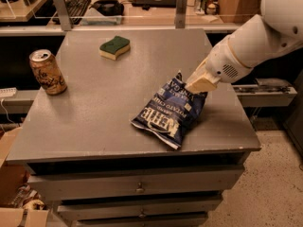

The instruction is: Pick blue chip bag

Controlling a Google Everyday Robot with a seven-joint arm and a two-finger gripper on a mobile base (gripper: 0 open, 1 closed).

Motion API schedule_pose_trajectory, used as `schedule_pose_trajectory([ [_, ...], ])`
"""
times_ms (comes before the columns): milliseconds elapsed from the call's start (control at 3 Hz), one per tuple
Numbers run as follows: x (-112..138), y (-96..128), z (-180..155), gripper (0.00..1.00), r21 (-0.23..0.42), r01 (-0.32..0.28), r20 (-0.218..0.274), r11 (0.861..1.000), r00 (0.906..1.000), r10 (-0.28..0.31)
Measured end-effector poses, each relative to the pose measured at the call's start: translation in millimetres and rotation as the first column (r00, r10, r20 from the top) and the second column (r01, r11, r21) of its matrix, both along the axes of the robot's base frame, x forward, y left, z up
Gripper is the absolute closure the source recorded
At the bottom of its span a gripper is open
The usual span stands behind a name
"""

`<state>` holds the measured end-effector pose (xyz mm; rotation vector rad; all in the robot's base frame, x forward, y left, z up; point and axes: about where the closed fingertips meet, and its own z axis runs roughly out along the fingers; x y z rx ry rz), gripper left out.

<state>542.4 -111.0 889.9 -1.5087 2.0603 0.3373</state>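
The blue chip bag [169, 111] is a dark navy crinkly bag with white "KETTLE" lettering. Its top end is raised and its lower end still touches the grey cabinet top [109, 103] near the front right. My gripper [198, 85] comes in from the right on a white arm and is shut on the bag's upper right end, with its tan fingers [202, 83] pinching the top edge.
A soda can [47, 72] stands at the left edge of the top. A green and yellow sponge [115, 47] lies at the back middle. Shelves with a keyboard [75, 4] run behind. Drawers are below the front edge.
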Motion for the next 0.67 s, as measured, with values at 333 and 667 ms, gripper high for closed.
schedule_pose_trajectory([
  [333,18,4,31,1.0,0.061,0.018,0.056,0.998,0.9982,-0.022],
  [667,43,8,70,1.0,0.142,0.024,0.122,0.99,0.9917,-0.041],
])
